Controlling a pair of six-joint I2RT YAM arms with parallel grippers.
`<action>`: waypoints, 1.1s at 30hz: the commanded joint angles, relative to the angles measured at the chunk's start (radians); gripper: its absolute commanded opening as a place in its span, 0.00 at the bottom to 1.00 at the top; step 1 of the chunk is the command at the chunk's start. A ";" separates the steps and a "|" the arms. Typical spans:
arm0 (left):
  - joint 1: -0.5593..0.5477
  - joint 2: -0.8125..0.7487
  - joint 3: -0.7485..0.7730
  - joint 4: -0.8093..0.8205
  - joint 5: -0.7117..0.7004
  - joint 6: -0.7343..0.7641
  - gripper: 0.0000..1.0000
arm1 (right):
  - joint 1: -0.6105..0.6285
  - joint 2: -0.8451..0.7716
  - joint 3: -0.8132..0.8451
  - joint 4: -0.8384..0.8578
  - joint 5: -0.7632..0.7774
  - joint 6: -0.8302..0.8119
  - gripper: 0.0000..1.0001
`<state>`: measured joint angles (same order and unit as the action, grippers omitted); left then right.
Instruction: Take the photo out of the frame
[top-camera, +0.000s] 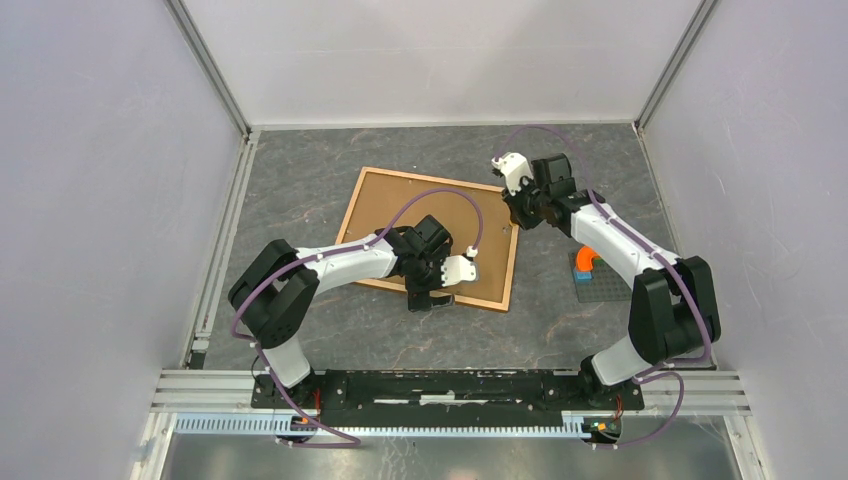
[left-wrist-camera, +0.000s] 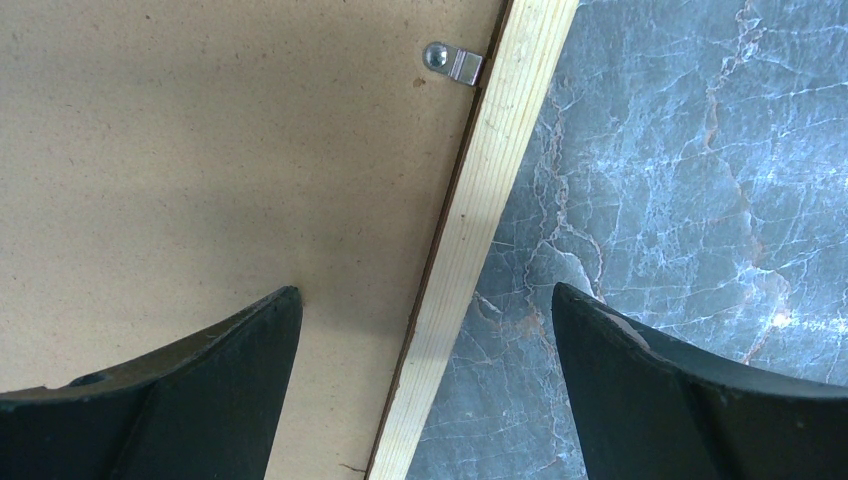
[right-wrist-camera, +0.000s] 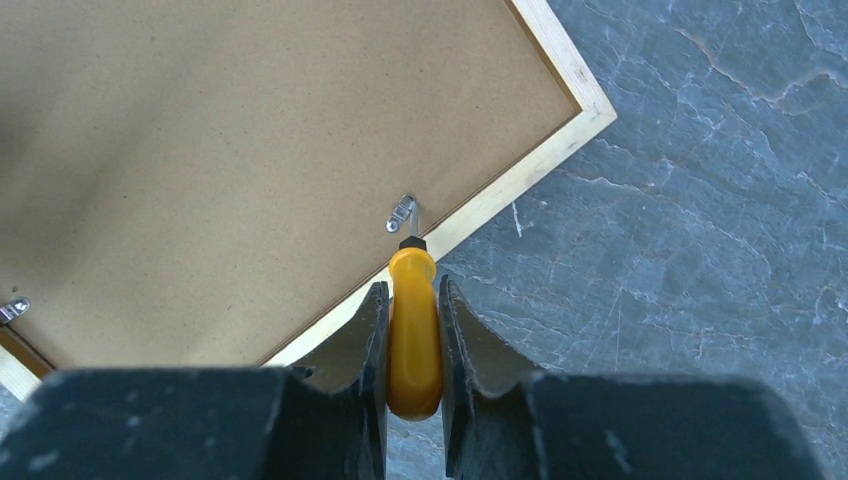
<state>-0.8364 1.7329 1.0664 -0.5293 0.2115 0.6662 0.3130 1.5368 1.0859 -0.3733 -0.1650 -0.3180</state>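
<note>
The frame (top-camera: 400, 205) lay face down near the middle of the desk (top-camera: 300, 170), with its brown back panel (right-wrist-camera: 250, 150) facing up. The photo was hidden beneath that panel. The frame's long sides ran roughly left to right across the desk, turned slightly so that the right end sat nearer the arms.

The right fingers (right-wrist-camera: 365, 340) were clamped on a yellow-handled screwdriver (right-wrist-camera: 413, 340). Its tip was at a small metal clip (right-wrist-camera: 402, 213) close to a corner of the frame. The left fingers (left-wrist-camera: 200, 380) stood wide apart, one on each side of the wooden rail (left-wrist-camera: 480, 230) on the near side, and held nothing. A second clip (left-wrist-camera: 452, 62) sat just ahead of them.

The frame looked light but stiff, and the narrow rail seemed the best place to steady it. The panel was probably thin and likely to flex. The photo would likely be thin, smooth and easily creased, so it would be best lifted by an edge or corner once the clips were turned aside and the panel was off.
</note>
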 joint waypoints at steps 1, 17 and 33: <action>0.002 0.007 0.006 -0.015 0.005 -0.047 1.00 | 0.024 0.016 -0.002 -0.005 -0.069 0.019 0.00; 0.005 0.003 -0.003 -0.015 0.006 -0.056 1.00 | 0.037 0.007 0.014 -0.084 -0.134 -0.025 0.00; 0.306 -0.135 0.032 -0.073 0.141 -0.347 1.00 | -0.083 0.021 0.204 -0.081 -0.210 0.017 0.00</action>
<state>-0.6674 1.6718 1.0668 -0.5812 0.2775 0.4747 0.2646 1.5566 1.2213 -0.4530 -0.3080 -0.3176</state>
